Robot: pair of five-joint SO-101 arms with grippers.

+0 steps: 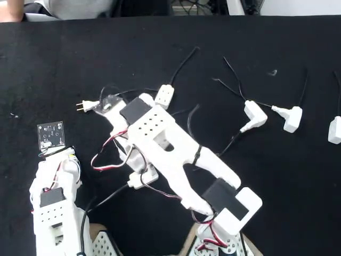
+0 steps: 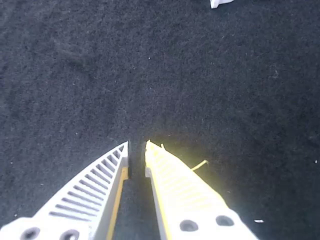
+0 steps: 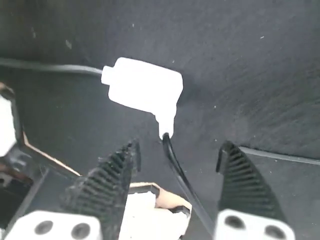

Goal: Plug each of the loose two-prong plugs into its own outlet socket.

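On the black cloth [image 1: 64, 58], a loose two-prong plug [image 1: 85, 106] lies by the far end of the right arm [image 1: 176, 149], prongs pointing away from it. Closer in, the right gripper [image 3: 177, 147] is spread wide over a cable [image 3: 175, 165], with a white corded connector [image 3: 142, 90] just beyond its tips. Over bare cloth, the left gripper [image 2: 136, 146] is almost pressed together, pinching nothing

3 cams: 1 overhead, 2 wrist-mounted.
High: fixed, well above, looking down over whole black table [image 1: 53, 58]. L wrist: v. close, aimed along left gripper [image 2: 137, 145] at bare table surface. R wrist: close, looking past right gripper [image 3: 180, 145] onto white connector [image 3: 142, 90]. Shared betw. all: table surface.
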